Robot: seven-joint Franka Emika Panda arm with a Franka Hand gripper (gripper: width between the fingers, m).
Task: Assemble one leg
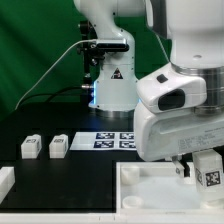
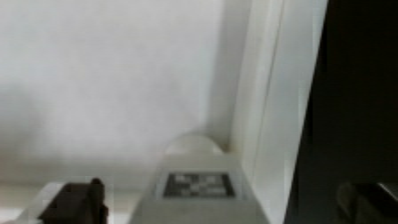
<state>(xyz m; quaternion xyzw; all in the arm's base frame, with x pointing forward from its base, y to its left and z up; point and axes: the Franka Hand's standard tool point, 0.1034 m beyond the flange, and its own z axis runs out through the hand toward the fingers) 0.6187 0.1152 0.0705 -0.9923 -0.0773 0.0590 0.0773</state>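
Note:
A leg, a stubby white block with a black-and-white tag, stands at the near right corner of the large white panel, under my gripper. In the wrist view the leg sits between the two dark fingers, with a visible gap on each side. It is close to the panel's raised rim. The gripper is open around the leg and does not touch it. Two more legs stand on the black table at the exterior view's left.
The marker board lies on the table behind the panel. The arm's base stands at the back centre. A white part sits at the exterior view's lower left edge.

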